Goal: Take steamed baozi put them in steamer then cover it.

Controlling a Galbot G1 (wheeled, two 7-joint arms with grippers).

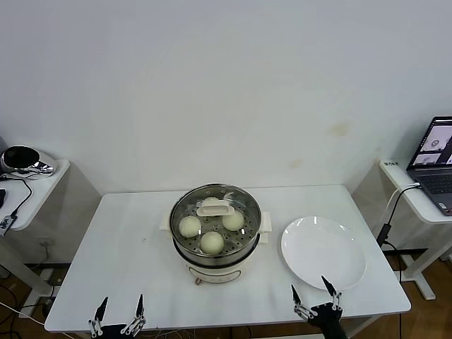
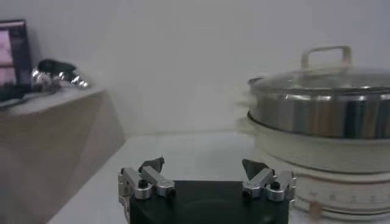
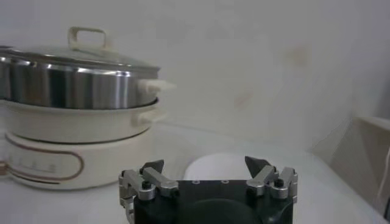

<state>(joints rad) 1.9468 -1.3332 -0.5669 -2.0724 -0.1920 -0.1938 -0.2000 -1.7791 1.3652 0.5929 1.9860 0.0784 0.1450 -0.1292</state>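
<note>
The steamer point(image 1: 215, 261) stands at the table's middle, a steel pot on a cream base. The cover point(image 1: 244, 205), clear glass with a cream bar handle point(image 1: 215, 207), rests on top of it. Through the glass I see four steamed baozi: point(image 1: 189, 227), point(image 1: 233, 221), point(image 1: 212, 242). My left gripper point(image 1: 121, 305) hangs open and empty at the table's front left edge. At the front right edge my right gripper point(image 1: 313, 288) is open too, holding nothing, just before the plate. The wrist views show the covered steamer point(image 2: 323, 115) point(image 3: 73, 91) from the side.
An empty white plate point(image 1: 323, 252) lies to the right of the steamer. A side table with a dark round device point(image 1: 21, 159) stands at the left, a desk with a laptop point(image 1: 438, 159) at the right. A cable point(image 1: 390, 212) hangs off that desk.
</note>
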